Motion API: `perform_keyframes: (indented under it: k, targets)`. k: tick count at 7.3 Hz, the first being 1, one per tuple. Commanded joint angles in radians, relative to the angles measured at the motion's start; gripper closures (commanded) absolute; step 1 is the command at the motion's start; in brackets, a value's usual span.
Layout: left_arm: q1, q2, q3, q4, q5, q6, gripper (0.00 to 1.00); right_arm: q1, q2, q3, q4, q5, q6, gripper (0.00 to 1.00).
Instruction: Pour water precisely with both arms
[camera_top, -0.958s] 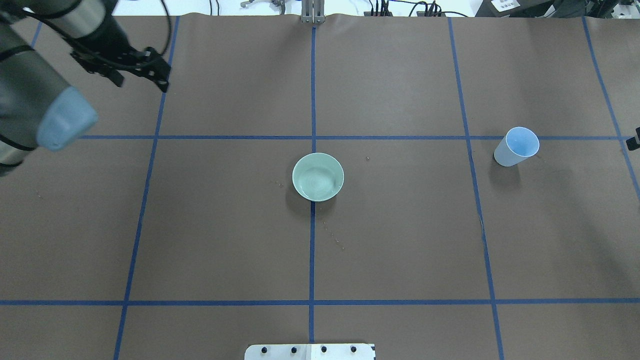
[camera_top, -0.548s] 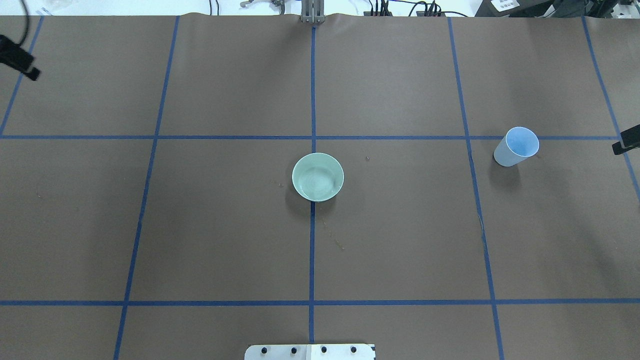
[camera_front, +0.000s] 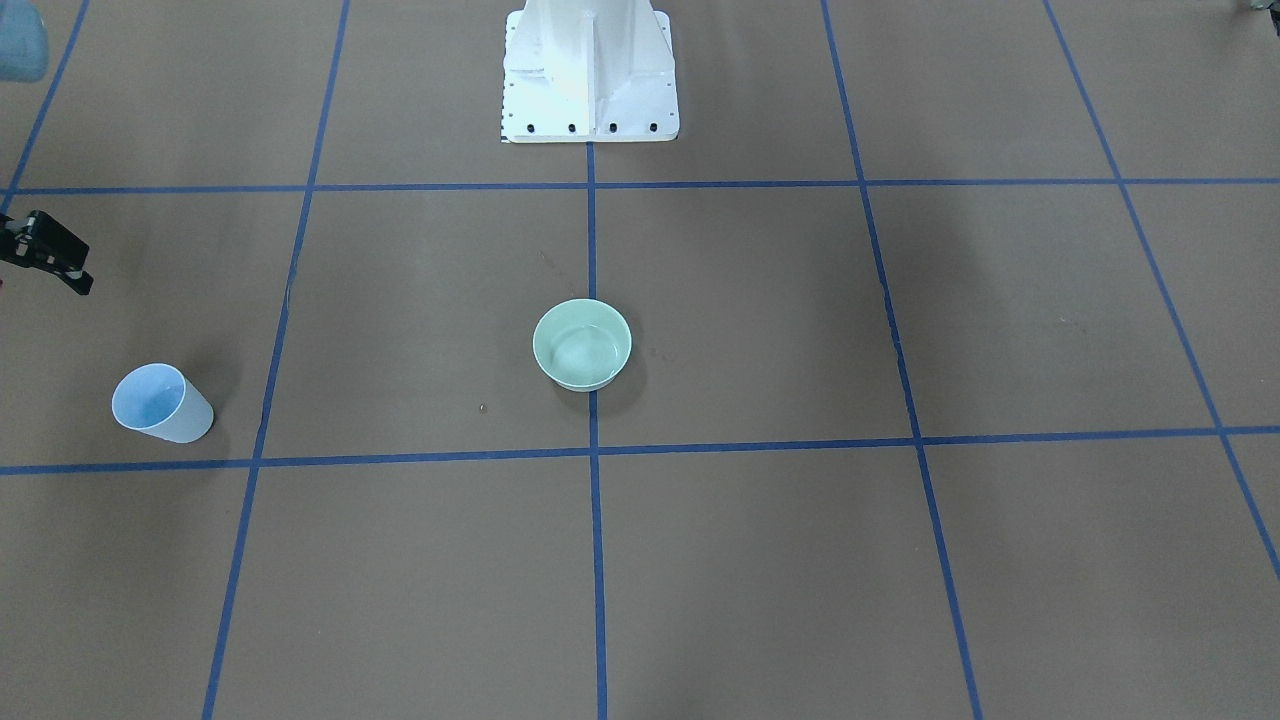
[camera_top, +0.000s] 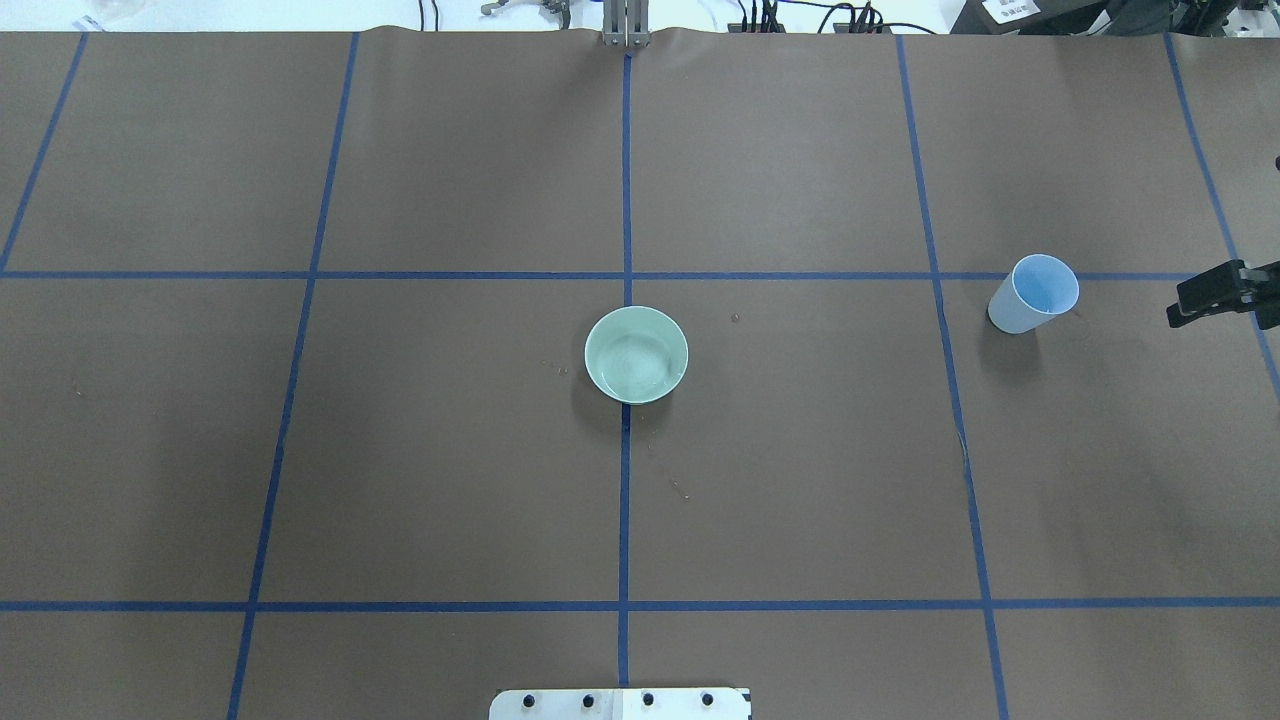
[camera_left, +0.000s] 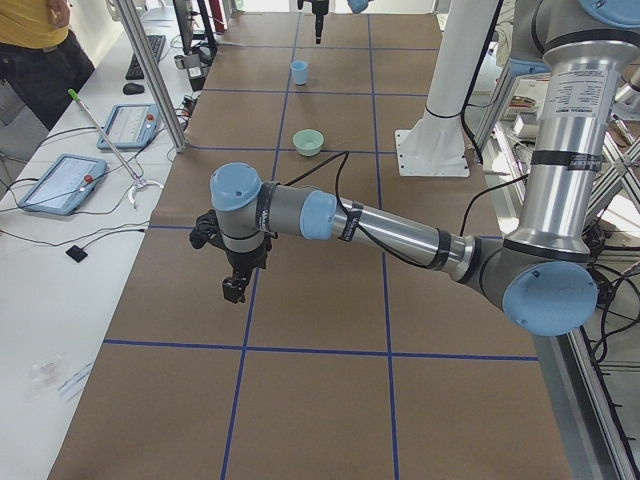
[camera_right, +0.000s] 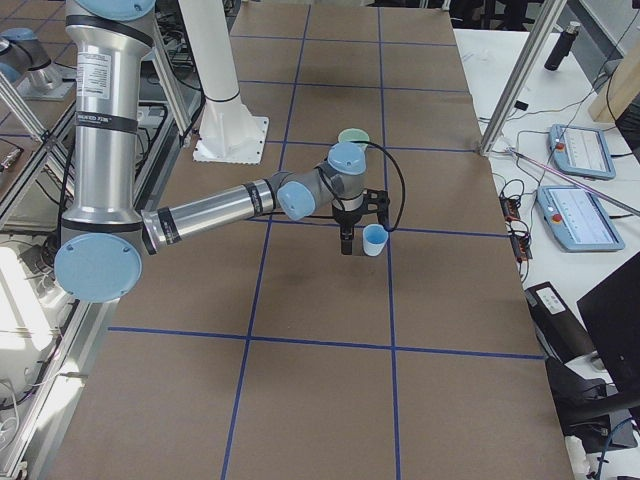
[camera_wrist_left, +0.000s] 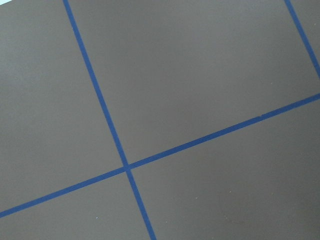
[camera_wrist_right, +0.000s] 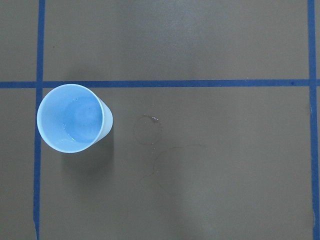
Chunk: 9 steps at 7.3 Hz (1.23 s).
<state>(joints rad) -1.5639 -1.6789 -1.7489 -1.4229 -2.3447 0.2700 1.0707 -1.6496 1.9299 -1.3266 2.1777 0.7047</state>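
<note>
You'll find the pale green round bowl (camera_top: 636, 354) at the middle of the brown-covered table (camera_top: 450, 450), with no water to be made out in it. The bowl sits upright on a blue tape line (camera_top: 625, 500), close to a crossing.

The light-blue tapered plastic cup (camera_top: 1034, 292) stands upright well to the robot's right of the bowl, just by another tape crossing. In the right wrist view its bottom glints in places, possibly a thin film of liquid, though you can't be sure at that sharpness. Beside the cup in that view, a faint wet ring (camera_wrist_right: 148, 130) and a curved trail mark the cover.

The right gripper (camera_top: 1190, 300) hangs near the cup, not touching it and carrying nothing. Its fingers are apart. The right arm (camera_right: 210, 215) reaches out across the table to it.

The left gripper (camera_left: 233, 290) points down over bare cover near a tape crossing, far from bowl and cup, at the end of the outstretched left arm (camera_left: 400, 232). You see it only from the side camera, with its fingers apart.

The white bolted pedestal (camera_front: 590, 75) stands on the robot's side of the bowl.
</note>
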Motion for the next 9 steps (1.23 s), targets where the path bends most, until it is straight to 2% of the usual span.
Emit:
perform_keyframes:
  k: [1, 3, 5, 6, 7, 8, 9]
  targets:
    - [-0.002, 0.005, -0.001, -0.001, -0.001, 0.005, 0.0, -0.038, 0.051, -0.121, 0.14, -0.036, 0.025, 0.0]
    - [-0.002, 0.005, -0.003, -0.001, -0.002, 0.002, 0.0, -0.035, 0.08, -0.138, 0.17, -0.032, 0.042, 0.0]
    - [-0.002, 0.005, -0.003, -0.002, -0.002, 0.002, 0.0, -0.098, 0.076, -0.025, 0.167, -0.073, 0.27, 0.0]
    - [-0.002, 0.005, -0.004, -0.002, -0.002, 0.0, 0.0, -0.191, 0.07, 0.019, 0.162, -0.19, 0.409, 0.0]
    - [-0.002, 0.005, -0.006, -0.001, -0.002, -0.002, 0.0, -0.309, 0.064, 0.036, 0.156, -0.386, 0.54, 0.0]
    - [-0.002, 0.007, -0.003, -0.002, -0.004, -0.002, 0.0, -0.38, 0.053, 0.049, 0.114, -0.526, 0.605, 0.0]
    - [-0.002, 0.011, -0.004, -0.002, -0.014, -0.002, 0.0, -0.414, 0.051, 0.091, 0.016, -0.637, 0.646, 0.0]
